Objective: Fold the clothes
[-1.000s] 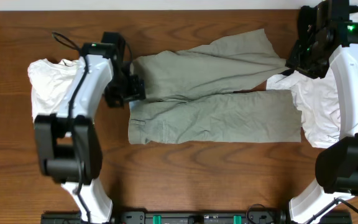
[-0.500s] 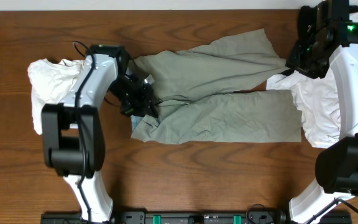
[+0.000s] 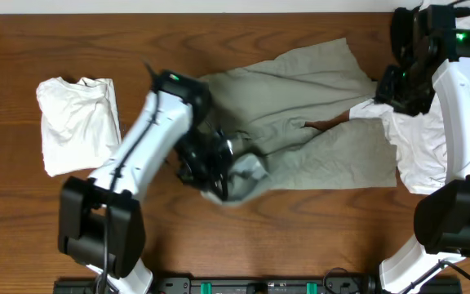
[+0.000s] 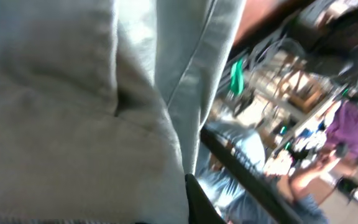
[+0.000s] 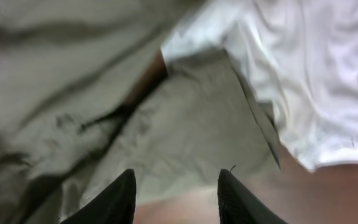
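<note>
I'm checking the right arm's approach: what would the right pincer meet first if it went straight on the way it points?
Most likely the leg end of the khaki trousers, straight ahead of the open right pincer; the white shirt lies off to one side.

A brown wooden counter (image 3: pixel 300 237) with visible grain carries three soft pieces. Long khaki-grey cotton trousers (image 3: pixel 317 86) spread across its middle, the legs running toward the right edge and the waist end bunched up toward the near edge. A crumpled white cloth shirt (image 3: pixel 76 122) lies apart near the left edge. A flat white cloth garment (image 3: pixel 419 151) sits at the right edge, touching the trouser legs
</note>
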